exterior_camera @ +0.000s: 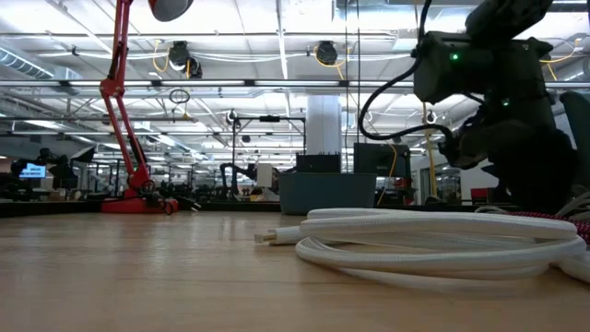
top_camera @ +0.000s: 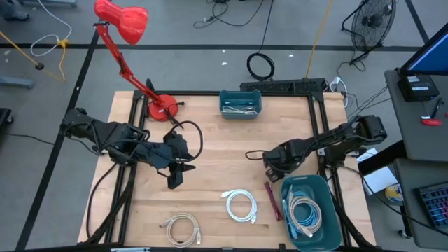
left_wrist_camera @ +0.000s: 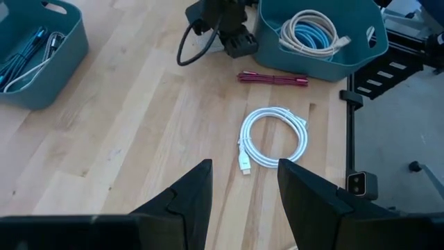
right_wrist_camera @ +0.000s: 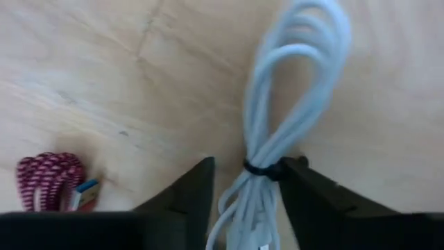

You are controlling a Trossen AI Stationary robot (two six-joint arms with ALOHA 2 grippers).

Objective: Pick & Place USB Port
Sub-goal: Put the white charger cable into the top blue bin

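Currently: right gripper (right_wrist_camera: 244,182), jaws partly closed around a tied pale cable bundle (right_wrist_camera: 277,125) on the table, positioned for lifting toward teal bin (top_camera: 329,225); left gripper (left_wrist_camera: 244,191) waits open.

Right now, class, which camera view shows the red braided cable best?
The left wrist view: the red braided cable lies whole and unobstructed on the wood beside the teal bin. The high view shows it small; the right wrist view catches only one coiled end; the low view barely a sliver at the edge.
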